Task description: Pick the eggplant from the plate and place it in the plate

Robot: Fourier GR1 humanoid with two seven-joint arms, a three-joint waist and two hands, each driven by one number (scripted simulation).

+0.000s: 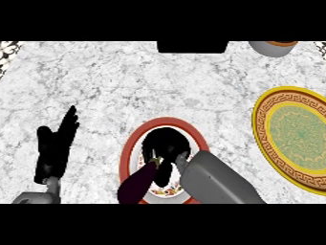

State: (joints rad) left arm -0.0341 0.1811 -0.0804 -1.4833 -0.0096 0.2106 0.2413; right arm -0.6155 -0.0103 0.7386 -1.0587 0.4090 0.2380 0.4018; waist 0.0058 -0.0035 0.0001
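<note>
1. Hovering over the red-rimmed plate, the right hand curls its fingers around the eggplant.
2. That eggplant looks light, smooth and probably slippery, so grabbing it by the stem end seems safest.
3. The left hand rests open on the worktop.
4. The yellow plate waits well off to the right.

Robot hand over eggplant

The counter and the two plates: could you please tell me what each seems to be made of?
The counter looks like polished marble: white with grey veining. The red-rimmed plate looks like glazed ceramic, with a smooth red band and a floral print near its lower edge. The yellow plate also looks ceramic, with a printed key-pattern border, though the look leaves painted plastic open.
</note>
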